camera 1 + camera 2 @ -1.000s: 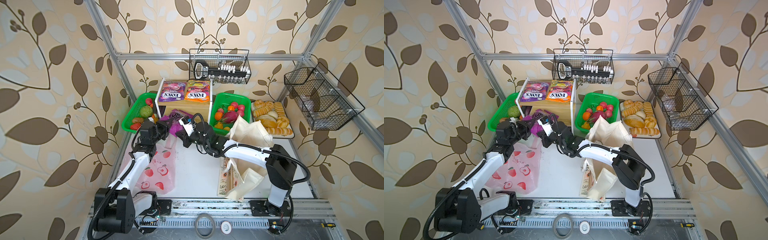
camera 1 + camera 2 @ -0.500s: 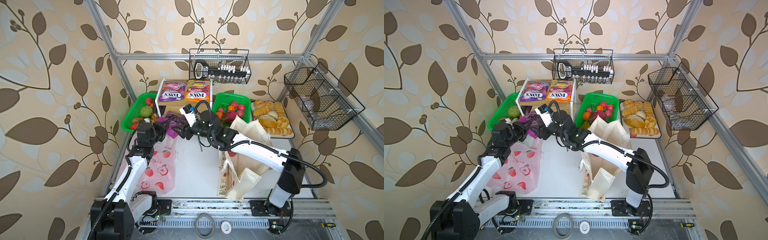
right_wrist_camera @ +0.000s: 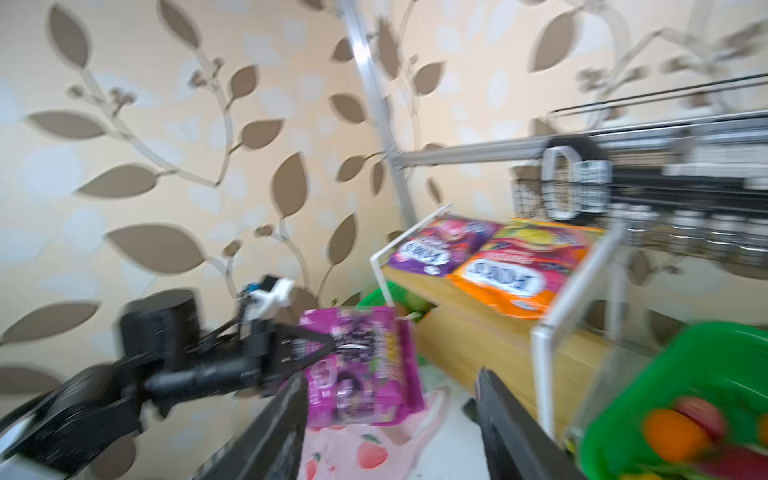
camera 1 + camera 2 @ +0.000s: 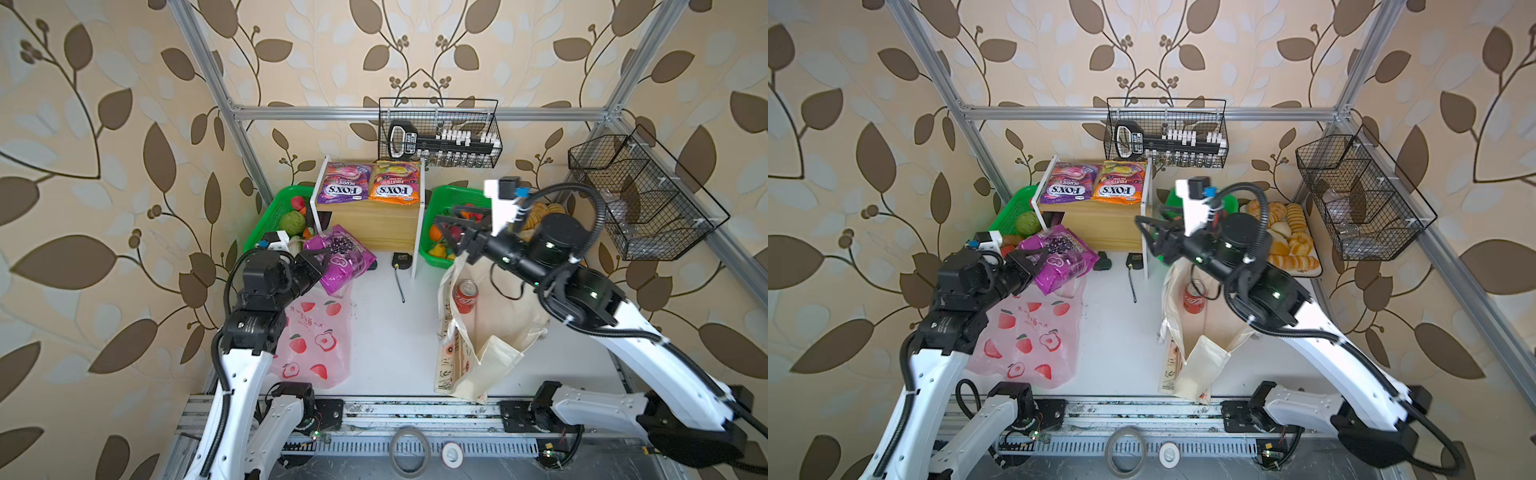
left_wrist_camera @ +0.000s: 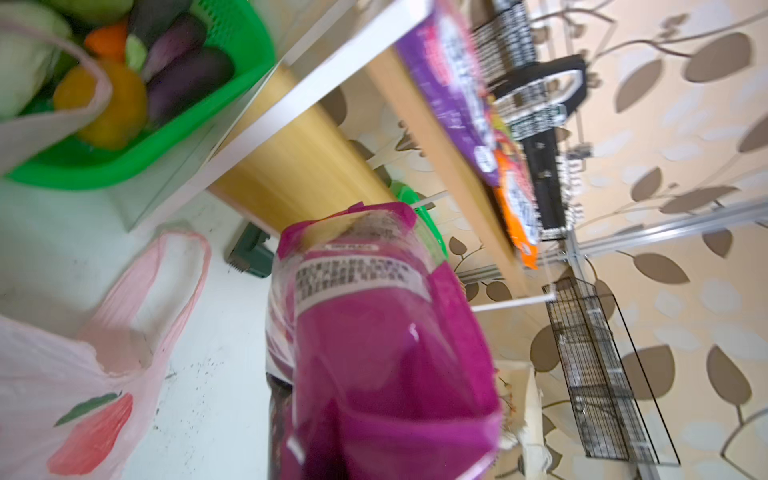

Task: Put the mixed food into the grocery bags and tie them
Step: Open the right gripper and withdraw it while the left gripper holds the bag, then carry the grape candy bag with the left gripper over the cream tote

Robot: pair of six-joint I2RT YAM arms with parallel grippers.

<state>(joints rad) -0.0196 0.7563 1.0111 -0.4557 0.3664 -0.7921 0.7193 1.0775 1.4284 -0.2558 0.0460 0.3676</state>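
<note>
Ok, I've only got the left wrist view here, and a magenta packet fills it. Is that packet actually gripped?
Observer: Yes, in both top views the left end effector is shut on the packet.
Operator: And the other arm?
Observer: The right end effector is open, holding nothing.
Operator: Anything bagged?
Observer: A cola can sits inside the canvas tote.

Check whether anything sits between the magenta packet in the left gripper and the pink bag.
Nothing visible does. The left gripper holds the magenta packet over the handle end of the pink bag. The bag lies flat, though, its mouth not held open.
</note>
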